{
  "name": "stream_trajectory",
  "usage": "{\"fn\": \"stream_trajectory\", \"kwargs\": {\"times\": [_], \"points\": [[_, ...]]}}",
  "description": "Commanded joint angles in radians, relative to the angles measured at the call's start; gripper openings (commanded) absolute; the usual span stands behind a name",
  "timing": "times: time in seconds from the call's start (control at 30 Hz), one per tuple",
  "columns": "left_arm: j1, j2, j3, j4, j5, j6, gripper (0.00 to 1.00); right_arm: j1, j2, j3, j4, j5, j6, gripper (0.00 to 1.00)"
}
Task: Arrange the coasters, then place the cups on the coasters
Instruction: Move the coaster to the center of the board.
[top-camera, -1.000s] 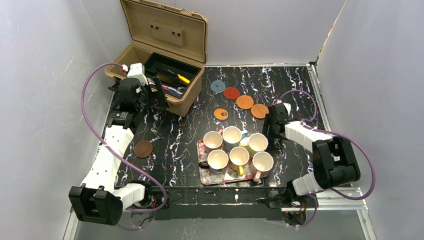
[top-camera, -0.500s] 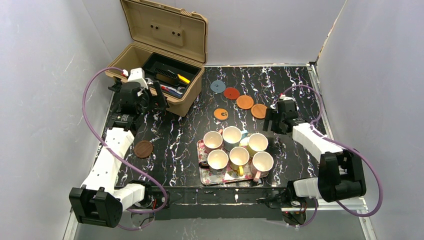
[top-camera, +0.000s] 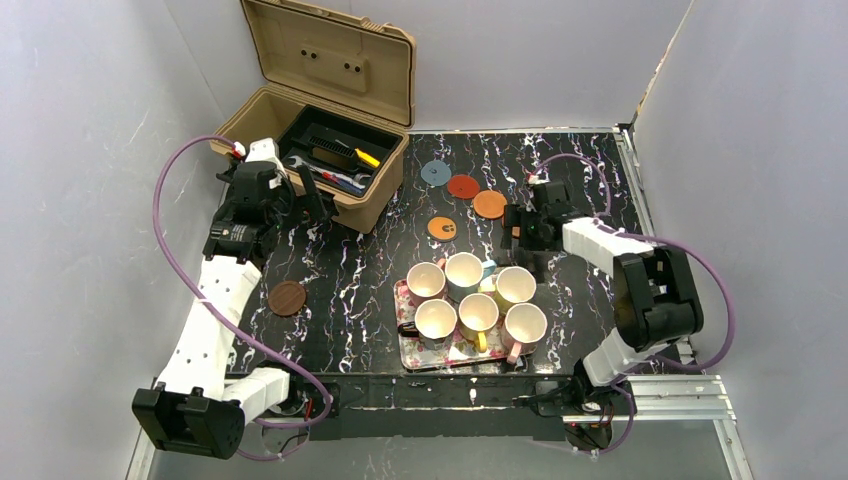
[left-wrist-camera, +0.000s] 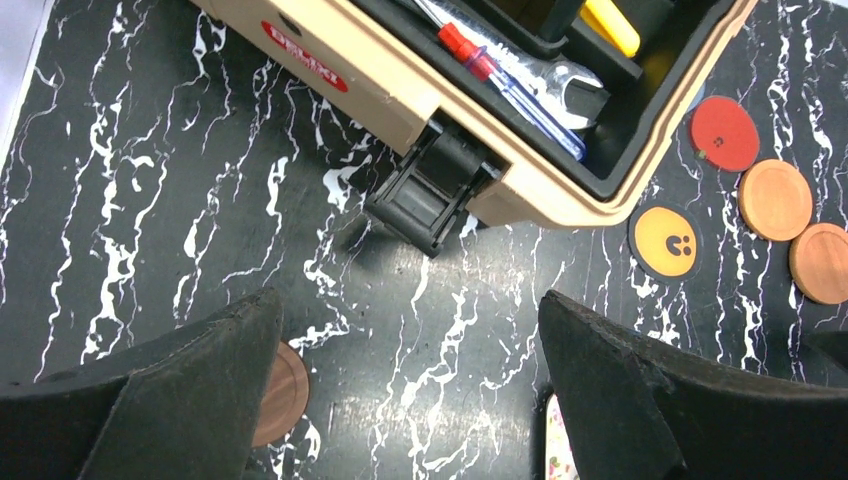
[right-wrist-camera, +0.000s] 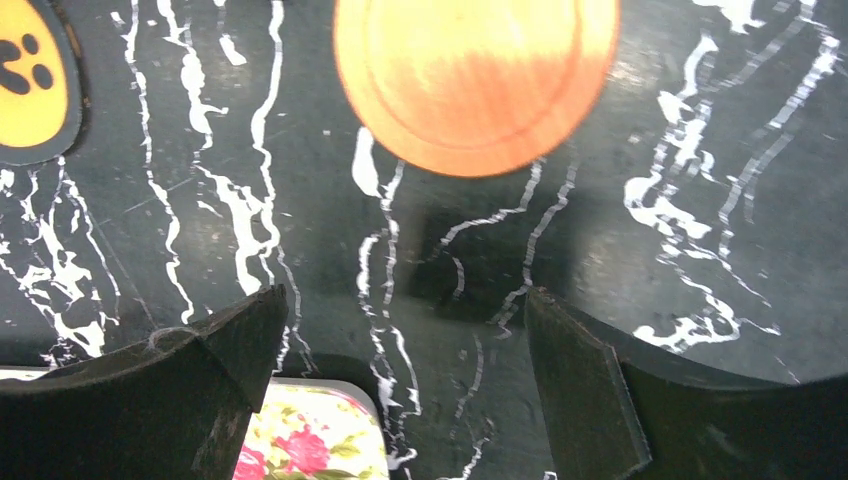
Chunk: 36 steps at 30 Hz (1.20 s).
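At 12 o'clock off the wide-open, empty right gripper (right-wrist-camera: 400, 300), with the orange wooden coaster (right-wrist-camera: 475, 85) flat on the table (right-wrist-camera: 700, 150): lift straight up before swinging, stay clear of the floral tray (right-wrist-camera: 310, 440) at 6 o'clock, leave the open left gripper (left-wrist-camera: 408, 305) parked.

On the desk (top-camera: 340, 280) I count six cups (top-camera: 464, 270), six coasters (top-camera: 489, 204), one floral tray (top-camera: 450, 353), one tan toolbox (top-camera: 330, 60) and two robot arms (top-camera: 215, 310).
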Motion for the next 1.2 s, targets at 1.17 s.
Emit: {"fn": "stream_trajectory", "kwargs": {"times": [1.17], "points": [[0.004,-0.058,0.057,-0.208,-0.007,0.013,0.98,-0.013,-0.054,0.013,-0.107,0.228,0.003,0.71]]}}
